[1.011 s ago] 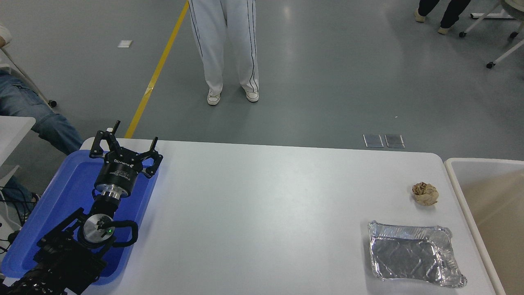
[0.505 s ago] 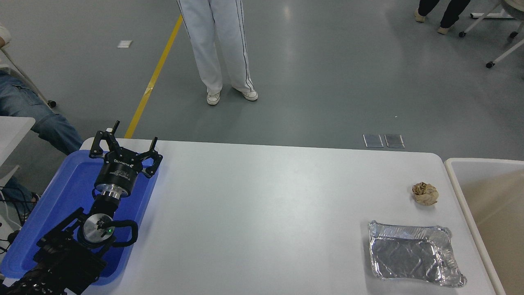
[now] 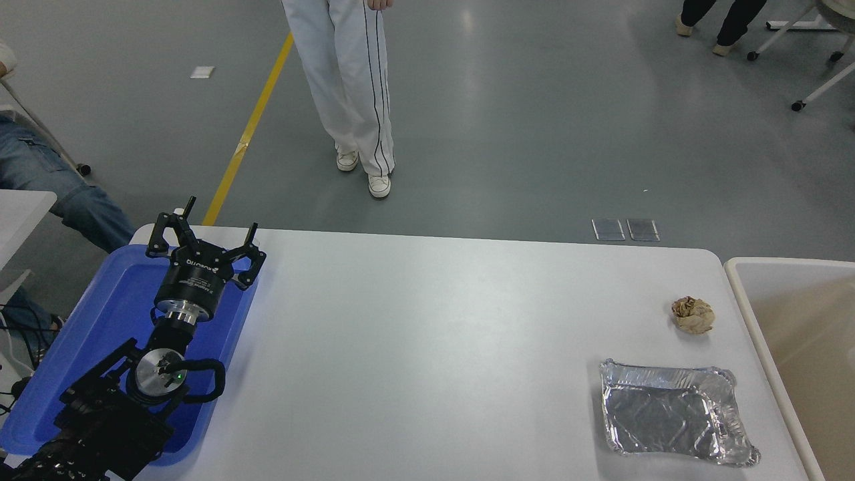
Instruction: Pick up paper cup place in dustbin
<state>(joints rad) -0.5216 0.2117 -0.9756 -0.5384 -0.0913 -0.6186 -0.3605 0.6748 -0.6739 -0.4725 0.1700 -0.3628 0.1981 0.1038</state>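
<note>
The paper cup is out of view. The dustbin (image 3: 741,288) is a large beige bin with a pale cream rim, standing off the table's right edge and cut off by the picture's right side. My left gripper (image 3: 220,215) is parked at the lower left above a blue tray, its fingers spread open and empty. My right arm and gripper are out of view.
A blue tray (image 3: 100,321) lies under the left arm at the table's left edge. A crumpled brown paper ball (image 3: 693,314) and a crinkled silver foil tray (image 3: 674,412) sit at the table's right. A person in white trousers (image 3: 347,73) stands beyond the far edge.
The person in white trousers has stepped to the left and brought one foot closer to the table. The left arm and the things on the table have not moved.
</note>
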